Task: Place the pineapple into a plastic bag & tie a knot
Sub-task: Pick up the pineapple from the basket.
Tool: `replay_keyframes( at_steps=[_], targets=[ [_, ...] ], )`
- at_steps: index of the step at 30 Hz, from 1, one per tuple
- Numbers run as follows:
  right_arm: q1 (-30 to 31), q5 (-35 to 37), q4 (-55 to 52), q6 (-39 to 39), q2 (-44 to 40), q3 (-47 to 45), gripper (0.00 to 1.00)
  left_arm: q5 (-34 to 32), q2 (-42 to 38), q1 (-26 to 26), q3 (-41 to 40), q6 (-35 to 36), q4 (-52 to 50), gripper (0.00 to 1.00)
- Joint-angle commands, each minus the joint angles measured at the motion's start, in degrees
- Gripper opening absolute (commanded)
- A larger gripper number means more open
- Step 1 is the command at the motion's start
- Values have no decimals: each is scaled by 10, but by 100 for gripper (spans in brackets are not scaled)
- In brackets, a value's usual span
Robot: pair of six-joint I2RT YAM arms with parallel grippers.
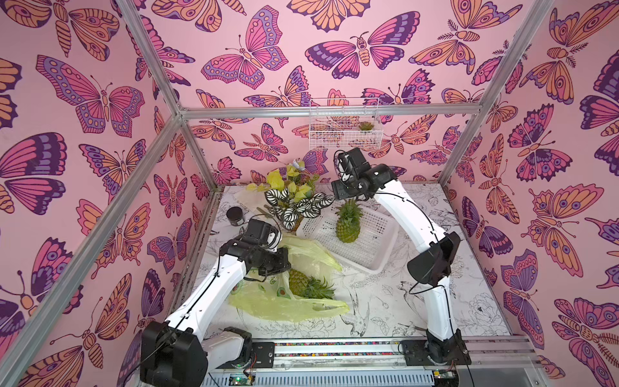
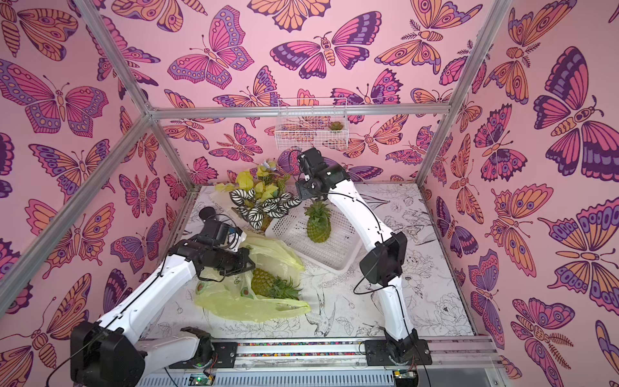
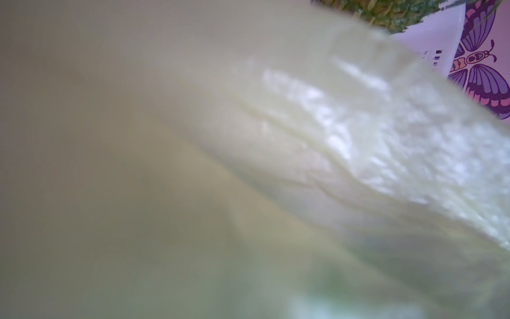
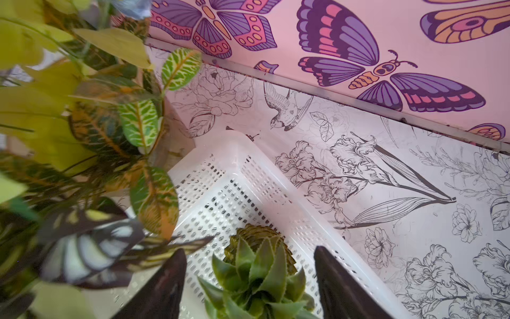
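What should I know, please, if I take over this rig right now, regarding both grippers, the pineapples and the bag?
Left gripper: shut, apparently pinching the upper layer of the plastic bag and lifting its mouth open; bag film fills its wrist view.
Right gripper: jaws open, above the crown of the upright pineapple in the white basket, not gripping it.
Done: the lying pineapple rests on its side in the bag's mouth, crown pointing outward.
Left: seat it fully inside, then tie the handles; no knot shows yet.
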Motion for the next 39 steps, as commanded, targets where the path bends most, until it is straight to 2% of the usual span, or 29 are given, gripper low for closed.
replay_keyframes(
  at_steps=[1,6,9,13,16,21,24,29,32,34,36,39],
  targets=[
    [-8,30,-29,-42,20,22,66,0,-9,-3,-10,-3,0,0],
    [-18,-45,-97,-63,25,27,44,-2,-8,-3,-10,-3,-1,0],
    [-18,-75,-166,-72,16,10,39,-2,-4,-3,-8,-4,1,0],
    [-19,-84,-236,-94,-21,-47,44,-1,-2,-3,-7,-3,1,0],
    [-18,-89,-256,-99,-61,-113,58,1,-3,-3,-8,-4,1,0],
    [-19,-95,-230,-102,-132,-251,74,2,-4,-3,-9,-6,1,0],
    [-18,-97,-206,-110,-160,-314,80,3,-3,-3,-9,-5,1,0],
    [-18,-106,-186,-116,-195,-383,84,3,-4,-3,-5,-7,1,0],
    [-15,-146,-176,-92,-211,-407,87,2,-4,-3,-5,-9,1,0],
    [-11,-138,-157,-79,-223,-436,92,0,-4,-3,-6,-10,1,0],
    [-11,-123,-140,-68,-226,-457,92,-1,-4,-4,-7,-11,1,0],
    [-11,-118,-101,-55,-226,-492,86,0,-5,-4,-7,-13,1,0]
  ],
)
